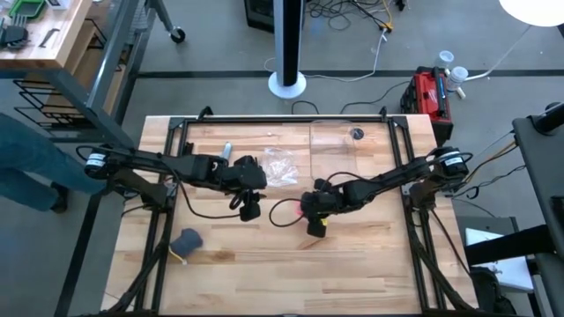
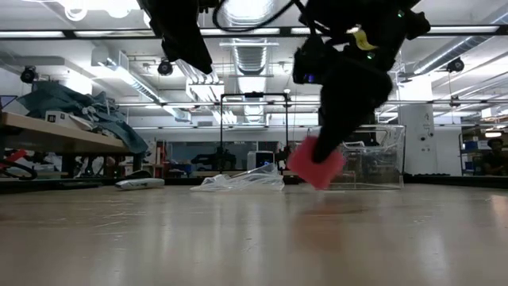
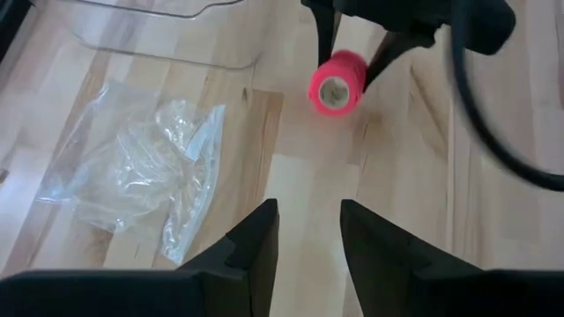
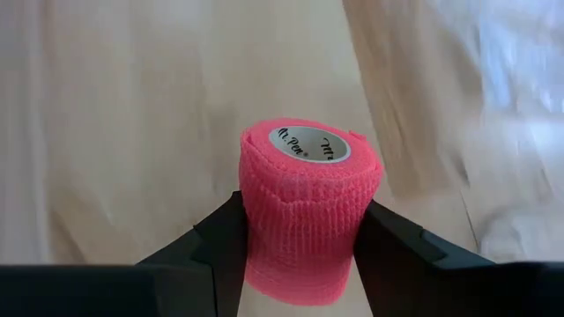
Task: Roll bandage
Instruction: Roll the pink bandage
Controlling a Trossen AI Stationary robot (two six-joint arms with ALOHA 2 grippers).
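The bandage is a compact pink roll with a white printed core. It sits between the fingers of my right gripper, which is shut on it near the table's middle. In the low view the roll hangs tilted just above the tabletop. My left gripper is open and empty, a little to the left of the roll. Its wrist view looks at the roll's core end. My right gripper pinches the roll's curved side wall between its two fingers, one on each side. The printed core end faces up and back toward my right wrist camera. The fingers slant down from the table's right. The roll is tilted and lifted clear of the table.
A clear crinkled plastic bag lies just beyond the left gripper. A clear plastic container stands at the far middle. A dark grey-blue lump lies near the left front. A person's leg shows at the left edge.
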